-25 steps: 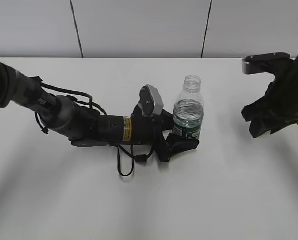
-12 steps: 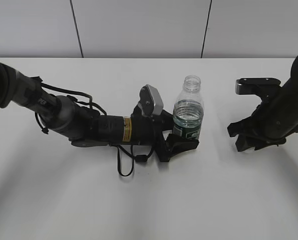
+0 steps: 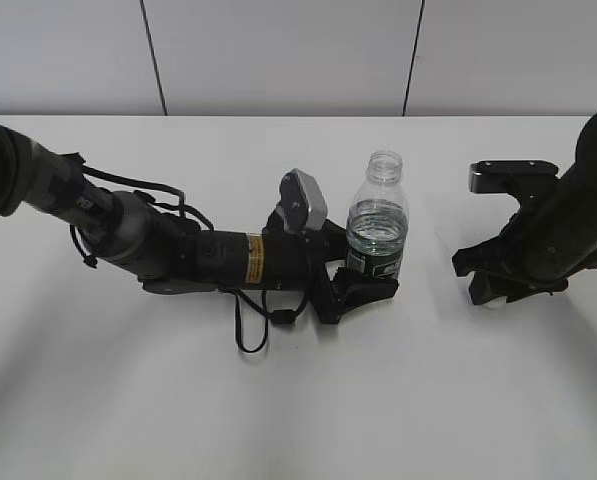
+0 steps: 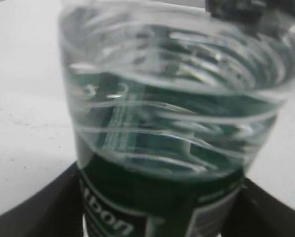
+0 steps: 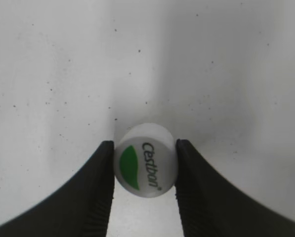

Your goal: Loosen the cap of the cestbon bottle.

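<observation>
Here you have a plain white bench (image 3: 278,400) under a pale paneled wall (image 3: 278,55) — speckled with fine dark dots in the right wrist view. The cestbon bottle (image 3: 377,225) stands upright near the middle, mouth uncapped, pinched at its green label by the left gripper (image 3: 363,285). Well apart to its right, the right gripper (image 5: 143,170) sits low over the bench, its fingers (image 5: 95,190) pressed on the cap (image 5: 146,167), logo facing the camera. Your open bench lies in front and between the two grippers; the far edge meets the wall.
</observation>
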### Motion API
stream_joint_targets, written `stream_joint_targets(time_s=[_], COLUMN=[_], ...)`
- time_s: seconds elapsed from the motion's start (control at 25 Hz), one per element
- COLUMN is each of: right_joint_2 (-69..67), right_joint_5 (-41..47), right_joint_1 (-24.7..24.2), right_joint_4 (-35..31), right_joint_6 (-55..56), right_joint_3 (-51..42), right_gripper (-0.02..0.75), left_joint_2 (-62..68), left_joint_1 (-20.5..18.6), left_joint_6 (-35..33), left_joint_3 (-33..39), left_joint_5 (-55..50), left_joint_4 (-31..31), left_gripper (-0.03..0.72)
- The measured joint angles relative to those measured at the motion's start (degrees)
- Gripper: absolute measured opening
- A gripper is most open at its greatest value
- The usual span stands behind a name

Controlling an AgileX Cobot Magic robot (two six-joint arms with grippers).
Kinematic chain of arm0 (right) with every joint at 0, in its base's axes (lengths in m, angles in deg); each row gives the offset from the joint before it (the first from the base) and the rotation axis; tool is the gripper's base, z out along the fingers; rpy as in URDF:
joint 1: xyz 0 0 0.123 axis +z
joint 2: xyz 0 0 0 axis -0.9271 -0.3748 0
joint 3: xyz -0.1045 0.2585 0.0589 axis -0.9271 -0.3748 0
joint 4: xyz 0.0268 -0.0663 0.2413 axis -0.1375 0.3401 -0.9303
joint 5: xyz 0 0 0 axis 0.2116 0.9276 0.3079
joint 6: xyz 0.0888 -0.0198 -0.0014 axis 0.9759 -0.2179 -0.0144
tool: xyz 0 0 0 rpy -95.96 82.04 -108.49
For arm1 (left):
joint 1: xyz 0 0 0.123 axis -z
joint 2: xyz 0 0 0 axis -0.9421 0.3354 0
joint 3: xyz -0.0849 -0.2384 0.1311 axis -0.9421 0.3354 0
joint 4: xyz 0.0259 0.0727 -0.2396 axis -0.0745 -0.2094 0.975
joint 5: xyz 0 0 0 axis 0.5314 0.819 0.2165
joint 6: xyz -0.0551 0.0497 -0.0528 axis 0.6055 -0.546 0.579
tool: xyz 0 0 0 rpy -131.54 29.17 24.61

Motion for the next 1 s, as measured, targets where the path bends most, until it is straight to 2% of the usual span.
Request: stream_joint_targets(time_s=[0.48,0.76,0.88,1.0], right_joint_2=[0.0,0.0,0.0,0.2], right_joint_5=[0.0,0.0,0.0,0.7], right_joint_1=[0.0,0.0,0.0,0.0], right_joint_4=[-0.2,-0.2,-0.2,-0.2], right_joint_6=[0.0,0.1,0.1,0.1], right_joint_3=[0.0,0.0,0.0,0.0], right_gripper=[0.298,0.396,0.421,0.428], left_joint_2=[0.0,0.0,0.0,-0.1], left_joint_1=[0.0,0.0,0.0,0.0], left_joint_6=[0.0,0.0,0.0,0.0], left_joint_3=[0.0,0.0,0.0,0.0], left_joint_5=[0.0,0.0,0.0,-0.2], left_joint_4=[0.0,0.0,0.0,0.0], left_gripper=[0.523,0.523,0.526,0.561])
